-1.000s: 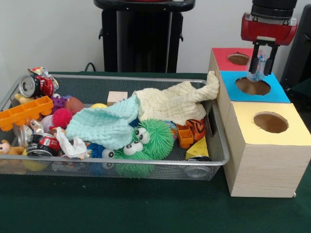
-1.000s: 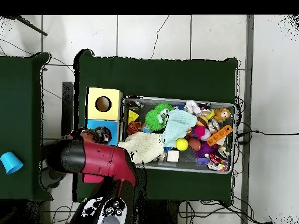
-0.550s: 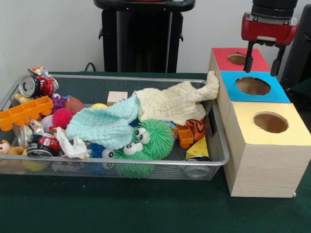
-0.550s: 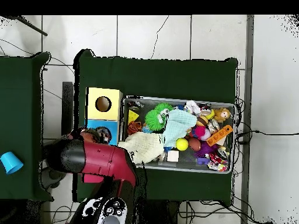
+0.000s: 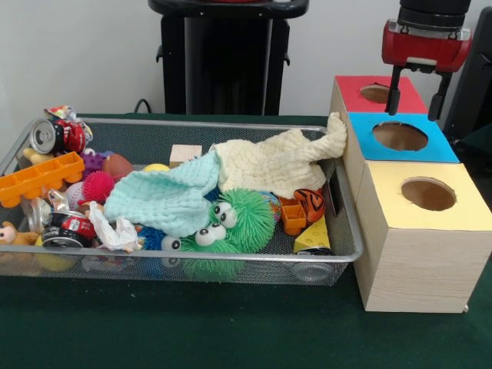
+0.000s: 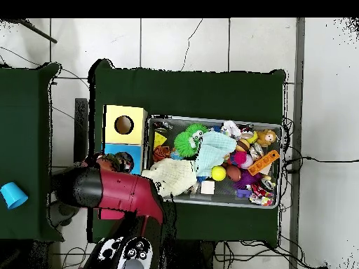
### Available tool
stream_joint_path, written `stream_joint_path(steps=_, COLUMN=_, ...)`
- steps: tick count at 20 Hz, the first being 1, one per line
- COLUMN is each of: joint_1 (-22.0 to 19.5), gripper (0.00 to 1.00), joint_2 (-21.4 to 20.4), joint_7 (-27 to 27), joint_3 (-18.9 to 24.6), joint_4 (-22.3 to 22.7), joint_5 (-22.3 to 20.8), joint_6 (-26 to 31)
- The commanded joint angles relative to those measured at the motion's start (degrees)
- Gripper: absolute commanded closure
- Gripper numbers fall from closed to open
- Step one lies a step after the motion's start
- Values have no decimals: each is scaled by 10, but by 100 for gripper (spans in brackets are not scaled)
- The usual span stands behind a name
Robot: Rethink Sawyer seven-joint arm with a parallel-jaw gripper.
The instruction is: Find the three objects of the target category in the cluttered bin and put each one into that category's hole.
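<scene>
The gripper point(image 5: 416, 104) hangs over the blue hole point(image 5: 400, 136) with its two fingers spread apart and nothing between them. The red hole point(image 5: 376, 93) and yellow hole point(image 5: 427, 194) sit on either side. I cannot tell which toys are the ones to find. The wire bin point(image 5: 254, 264) is full: a soft cream cloth point(image 5: 277, 164) and a mint cloth point(image 5: 165, 198) that would flop, so pinch a fold. The fuzzy green toys point(image 5: 231, 227) look squishy. A crushed can point(image 5: 48, 135) looks light and slippery.

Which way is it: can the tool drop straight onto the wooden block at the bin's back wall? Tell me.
Probably yes. The wooden block lies uncovered on top; the cream cloth only lies beside it. The open, empty tool hangs over the blue-topped box, so it must first travel across.
</scene>
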Motion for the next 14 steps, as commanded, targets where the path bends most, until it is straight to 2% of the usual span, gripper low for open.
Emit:
stream_joint_path(steps=1, joint_1=-13, gripper=0, joint_2=20, joint_7=141, joint_3=21, joint_4=10, joint_5=21, joint_6=43)
stream_joint_path(steps=4, joint_1=-21, gripper=0, joint_2=14, joint_7=134, joint_3=20, joint_4=10, joint_5=18, joint_6=49)
stream_joint_path(steps=10, joint_1=-63, gripper=0, joint_2=-17, joint_7=84, joint_3=27, joint_4=27, joint_5=1, joint_6=60)
stream_joint_path(steps=14, joint_1=-103, gripper=0, joint_2=-33, joint_7=51, joint_3=43, joint_4=55, joint_5=-13, joint_6=12)
